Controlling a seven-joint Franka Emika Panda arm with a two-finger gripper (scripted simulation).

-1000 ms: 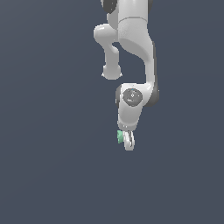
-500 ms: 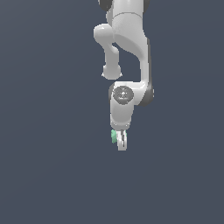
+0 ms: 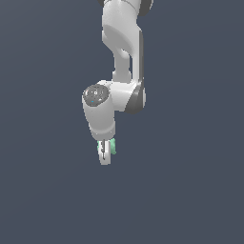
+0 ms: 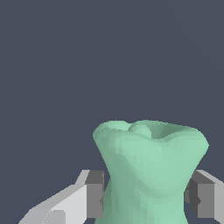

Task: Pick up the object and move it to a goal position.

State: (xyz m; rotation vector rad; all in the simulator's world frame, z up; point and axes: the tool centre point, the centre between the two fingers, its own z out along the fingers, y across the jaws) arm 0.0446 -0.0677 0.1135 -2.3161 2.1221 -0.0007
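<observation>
Mint-green object (image 4: 151, 170) clamped at pinched waist between fingers (image 4: 94, 194) of gripper (image 3: 105, 155); flared end projected sideways from between fingers, long axis across fingers.

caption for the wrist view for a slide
Mint-green object pinched at its waist between the gripper's two grey finger pads.
</observation>
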